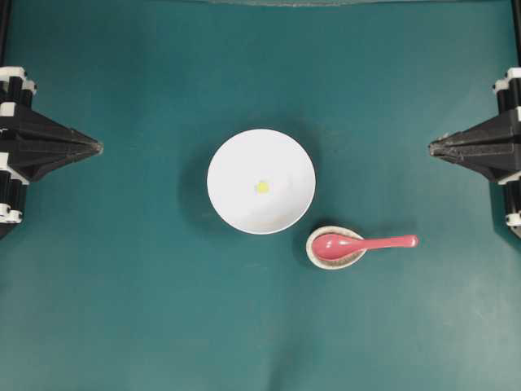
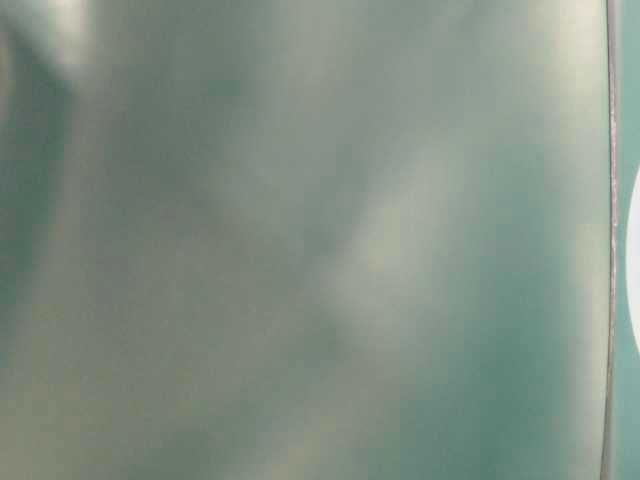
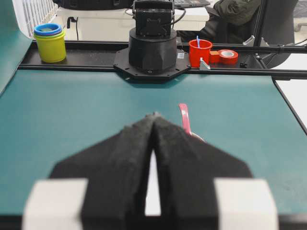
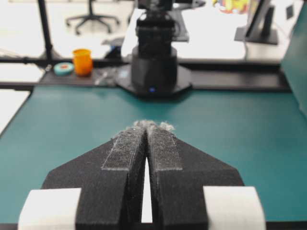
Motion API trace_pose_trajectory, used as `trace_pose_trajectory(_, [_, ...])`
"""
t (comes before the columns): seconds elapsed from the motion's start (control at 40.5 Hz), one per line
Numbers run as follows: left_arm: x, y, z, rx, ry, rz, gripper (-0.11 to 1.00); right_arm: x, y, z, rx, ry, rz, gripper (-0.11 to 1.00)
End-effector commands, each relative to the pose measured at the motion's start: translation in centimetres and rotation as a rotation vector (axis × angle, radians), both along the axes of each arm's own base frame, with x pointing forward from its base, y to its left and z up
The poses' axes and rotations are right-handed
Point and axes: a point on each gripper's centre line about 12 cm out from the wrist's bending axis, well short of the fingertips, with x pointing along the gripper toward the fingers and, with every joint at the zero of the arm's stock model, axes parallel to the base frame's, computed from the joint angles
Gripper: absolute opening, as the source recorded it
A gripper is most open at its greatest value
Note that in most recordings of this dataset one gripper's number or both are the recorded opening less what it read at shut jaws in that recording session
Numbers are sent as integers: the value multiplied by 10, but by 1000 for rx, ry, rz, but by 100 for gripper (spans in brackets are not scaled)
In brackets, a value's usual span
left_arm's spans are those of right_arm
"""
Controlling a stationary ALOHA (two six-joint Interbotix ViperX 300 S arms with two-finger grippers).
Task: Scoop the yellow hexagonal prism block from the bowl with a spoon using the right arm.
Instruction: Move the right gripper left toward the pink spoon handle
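**Both arms parked, spoon waiting on its rest**

From overhead I see the white bowl (image 1: pixel 260 181) sitting near the middle of the teal table (image 1: pixel 130 309). The yellow hexagonal prism block (image 1: pixel 262 187) lies alone on the bowl's floor, close to its centre, touching nothing else. Just beside the bowl, at its lower right in that view, is the speckled spoon rest (image 1: pixel 335 247). The pink-red spoon (image 1: pixel 362 243) lies on it with its scoop cupped in the rest and its handle pointing toward the right edge, level over the table.

My left gripper (image 1: pixel 98 147) is at the left edge and my right gripper (image 1: pixel 432 147) at the right edge, both well apart from the bowl and the spoon, their pointed tips aimed at each other across the table. Neither touches anything.

In the left wrist view the left gripper's fingers (image 3: pixel 129 158) meet at the tip, with only a thin slit behind it. Part of the spoon's handle shows just past them. In the right wrist view the right gripper's fingers (image 4: pixel 163 153) are likewise pressed together, with frayed fuzz at the tip, and nothing between them.

The table-level view gives me only a blurred green wash with a white sliver at its right edge; I cannot tell what it is.
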Motion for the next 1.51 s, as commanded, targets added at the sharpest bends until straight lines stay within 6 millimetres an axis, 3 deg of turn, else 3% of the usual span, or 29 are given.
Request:
trace_pose_trajectory(0.0, [3,1,7,-9,-8,1,-1,2,0,3,-11,-3,-3,-2])
trace_pose_trajectory(0.667, [3,1,5,-9,5,2,-1,2,-1,4,-6,6,-4,0])
trace_pose_trajectory(1.037, [3,0,6,-8,3,1,-1,4,-1,-3,5,38,-4,49])
trace_pose_trajectory(1.481, [3,0,5,-8,5,1,-1,24,-2,-47,41,204,-14,50])
